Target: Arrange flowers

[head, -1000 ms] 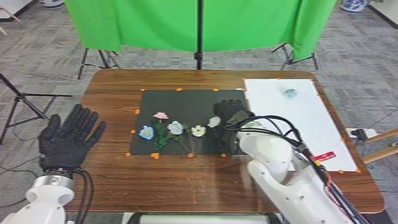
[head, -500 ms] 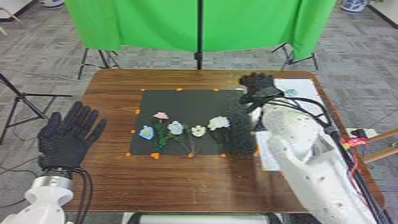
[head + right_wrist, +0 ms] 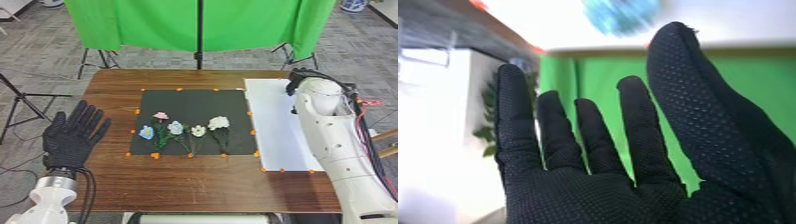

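The blurred blue thing [image 3: 620,14], probably a flower, is on the white sheet [image 3: 277,130] near the right hand [image 3: 304,76], which is open, fingers straight and holding nothing. A good pick likely means coming down low and pinching the stem (petals crush easily), then lifting before crossing to the black mat [image 3: 191,102]. There, lay it beside the large white flower [image 3: 218,122], stem towards the robot, releasing gently. The left hand [image 3: 69,142], also open, can wait clear.

flowers [image 3: 218,122] on black mat [image 3: 188,106] | right hand [image 3: 300,77] at white sheet [image 3: 277,120]
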You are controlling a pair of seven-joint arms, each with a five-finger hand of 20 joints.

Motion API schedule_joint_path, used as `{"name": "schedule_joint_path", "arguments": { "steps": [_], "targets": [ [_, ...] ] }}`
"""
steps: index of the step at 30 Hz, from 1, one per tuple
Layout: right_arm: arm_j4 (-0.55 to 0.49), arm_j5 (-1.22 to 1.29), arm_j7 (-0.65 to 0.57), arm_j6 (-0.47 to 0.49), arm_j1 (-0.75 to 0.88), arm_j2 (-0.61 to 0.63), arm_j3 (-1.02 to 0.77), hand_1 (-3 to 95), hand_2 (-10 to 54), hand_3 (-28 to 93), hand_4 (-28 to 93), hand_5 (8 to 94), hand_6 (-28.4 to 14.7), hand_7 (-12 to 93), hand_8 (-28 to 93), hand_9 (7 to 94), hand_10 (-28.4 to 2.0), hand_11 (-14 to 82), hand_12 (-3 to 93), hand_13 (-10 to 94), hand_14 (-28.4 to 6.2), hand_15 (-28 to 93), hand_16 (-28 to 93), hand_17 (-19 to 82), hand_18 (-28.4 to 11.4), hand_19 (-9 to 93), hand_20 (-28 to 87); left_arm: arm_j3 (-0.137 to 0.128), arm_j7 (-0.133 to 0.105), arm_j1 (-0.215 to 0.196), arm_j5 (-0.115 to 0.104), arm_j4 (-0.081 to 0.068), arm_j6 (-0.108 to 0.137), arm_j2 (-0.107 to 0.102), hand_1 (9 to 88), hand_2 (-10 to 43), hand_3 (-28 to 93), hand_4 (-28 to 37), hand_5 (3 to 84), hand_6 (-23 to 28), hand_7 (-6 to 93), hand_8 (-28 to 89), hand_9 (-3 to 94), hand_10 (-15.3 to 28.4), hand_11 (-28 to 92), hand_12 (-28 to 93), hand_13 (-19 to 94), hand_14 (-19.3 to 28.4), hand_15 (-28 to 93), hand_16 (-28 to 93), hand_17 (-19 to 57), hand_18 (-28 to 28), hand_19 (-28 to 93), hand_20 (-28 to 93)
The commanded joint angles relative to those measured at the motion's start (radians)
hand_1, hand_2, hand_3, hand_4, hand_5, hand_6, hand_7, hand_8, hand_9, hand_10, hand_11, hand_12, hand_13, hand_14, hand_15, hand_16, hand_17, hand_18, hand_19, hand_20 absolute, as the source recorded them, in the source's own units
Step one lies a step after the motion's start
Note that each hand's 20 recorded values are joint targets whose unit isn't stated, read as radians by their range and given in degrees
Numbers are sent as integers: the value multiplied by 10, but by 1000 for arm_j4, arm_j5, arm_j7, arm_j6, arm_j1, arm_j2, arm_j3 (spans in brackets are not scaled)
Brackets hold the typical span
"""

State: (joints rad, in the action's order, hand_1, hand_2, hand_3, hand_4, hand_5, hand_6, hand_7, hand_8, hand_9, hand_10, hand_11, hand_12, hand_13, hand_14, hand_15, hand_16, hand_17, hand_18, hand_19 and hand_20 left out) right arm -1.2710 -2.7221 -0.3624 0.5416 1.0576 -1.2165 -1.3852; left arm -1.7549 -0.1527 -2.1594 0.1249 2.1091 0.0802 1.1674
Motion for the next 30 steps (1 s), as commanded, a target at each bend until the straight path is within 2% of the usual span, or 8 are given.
{"name": "schedule_joint_path", "arguments": {
  "steps": [1,6,8,12,17,21,26,30],
  "targets": [
    [51,-23,50,50,46,-12,-56,593,-95,699,-283,397,-2,173,-135,293,-115,105,82,301,-159,187,112,335,-229,414,139,17,29,3,11,-8,14,3,314,122,714,-230,438,89,112,-73,392,148,209,155,304,150,386,-17,-44,172,326,182],
    [38,-1,36,-123,106,1,-47,652,-95,596,-283,495,12,193,-131,498,-113,166,164,516,-96,325,238,432,-148,599,240,17,33,6,18,-9,23,0,313,125,713,-232,439,89,112,-72,393,149,210,155,305,151,388,-18,-44,168,325,179],
    [34,-1,40,-170,118,6,-37,675,-93,544,-282,549,8,220,-98,622,-108,138,308,588,-63,343,349,444,-136,662,252,14,34,0,23,-6,31,1,313,126,713,-233,440,90,112,-73,393,149,211,155,305,152,391,-18,-45,165,326,179],
    [26,-15,45,-265,138,19,-4,683,-78,504,-282,649,0,323,-6,762,-104,138,452,673,-48,380,415,447,-133,726,267,16,27,-8,9,3,85,0,310,129,713,-236,444,91,114,-72,397,150,216,156,306,153,394,-19,-44,160,326,178],
    [-76,79,0,-377,176,86,72,676,-58,530,-283,693,4,363,4,808,-103,139,471,706,-50,396,412,443,-139,744,274,18,17,-8,6,2,87,4,306,132,716,-242,447,92,119,-75,402,151,225,154,307,152,403,-22,-44,157,328,180],
    [-267,155,2,-416,255,149,118,662,-64,563,-283,699,-1,364,4,813,-102,136,472,709,-53,402,412,443,-145,754,277,12,9,-18,4,9,83,7,305,134,717,-245,449,92,122,-76,402,152,228,151,308,152,408,-24,-44,155,329,180],
    [-536,252,-8,-323,398,216,112,646,-68,593,-283,696,-6,363,9,809,-108,131,471,698,-53,403,411,431,-152,763,276,12,14,-10,15,12,63,8,304,134,719,-247,450,91,123,-77,403,153,228,149,308,152,411,-27,-44,155,329,181],
    [-631,268,12,-284,466,214,114,641,-71,605,-283,695,-10,354,11,805,-114,121,461,693,-56,399,408,424,-158,765,273,1,10,-16,16,16,68,7,303,134,720,-249,449,91,124,-77,402,152,229,149,308,152,411,-28,-44,155,328,181]
  ]
}}
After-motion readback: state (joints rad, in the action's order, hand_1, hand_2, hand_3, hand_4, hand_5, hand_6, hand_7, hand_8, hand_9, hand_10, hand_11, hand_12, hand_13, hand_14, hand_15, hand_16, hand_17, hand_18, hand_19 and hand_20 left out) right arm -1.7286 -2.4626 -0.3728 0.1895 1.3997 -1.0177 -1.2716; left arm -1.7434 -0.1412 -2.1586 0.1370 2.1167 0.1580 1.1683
